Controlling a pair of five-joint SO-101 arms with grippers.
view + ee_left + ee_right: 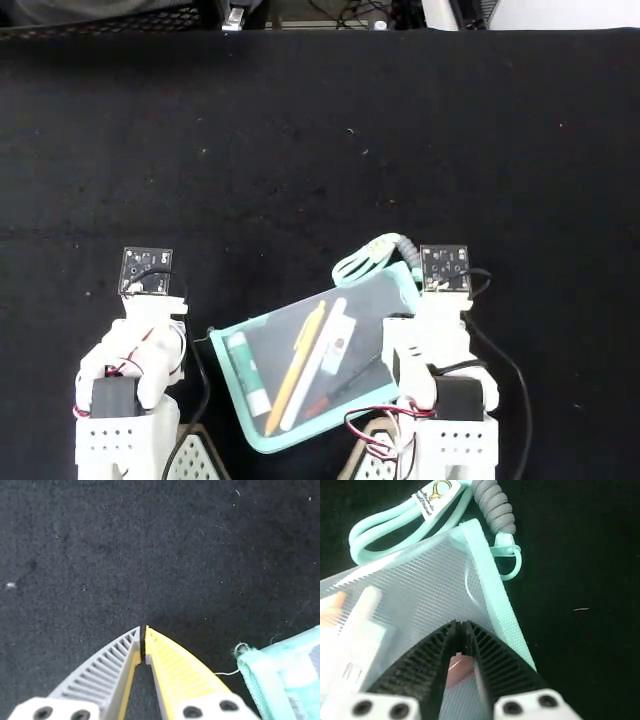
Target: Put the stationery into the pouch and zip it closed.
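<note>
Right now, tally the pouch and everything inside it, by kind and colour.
Pouch: 1
Glue stick: 1
Yellow pen: 1
White items: 2
Red-and-black pen: 1
Total: 6

The right arm (440, 345) sits over one corner of the pouch (265, 441), covering the end of the dark pen (345, 388). In the right wrist view the right gripper (462, 626) hides part of the mesh, and there is something reddish (456, 669) behind it that I can't identify. The left wrist view's edge cuts off all but one corner of the pouch.
</note>
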